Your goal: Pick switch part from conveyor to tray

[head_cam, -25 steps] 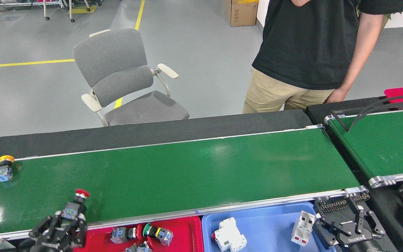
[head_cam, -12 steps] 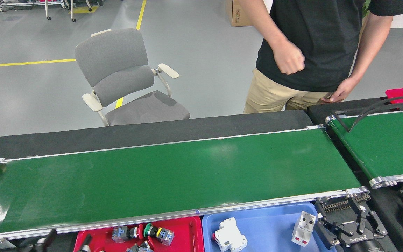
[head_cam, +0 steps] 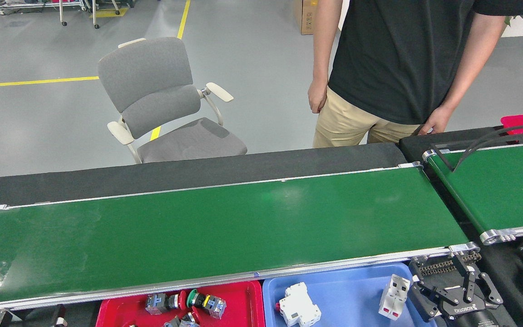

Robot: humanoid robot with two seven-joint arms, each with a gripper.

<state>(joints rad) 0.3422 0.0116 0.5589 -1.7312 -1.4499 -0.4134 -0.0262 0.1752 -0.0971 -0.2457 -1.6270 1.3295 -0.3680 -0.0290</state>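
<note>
The conveyor [head_cam: 225,227] carried one switch part; the right tool [head_cam: 454,297], spread wide, waited at its right-hand end.

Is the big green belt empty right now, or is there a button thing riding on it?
Nearly empty. The conveyor shows only bare green belt except for a yellow button at its far left edge. The other switch parts lie in the red tray beside it.

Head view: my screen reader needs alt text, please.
A nearly empty green conveyor crosses the frame; below it a red tray holds switch parts, a blue tray white blocks. The right gripper hangs open; a person stands behind.
</note>
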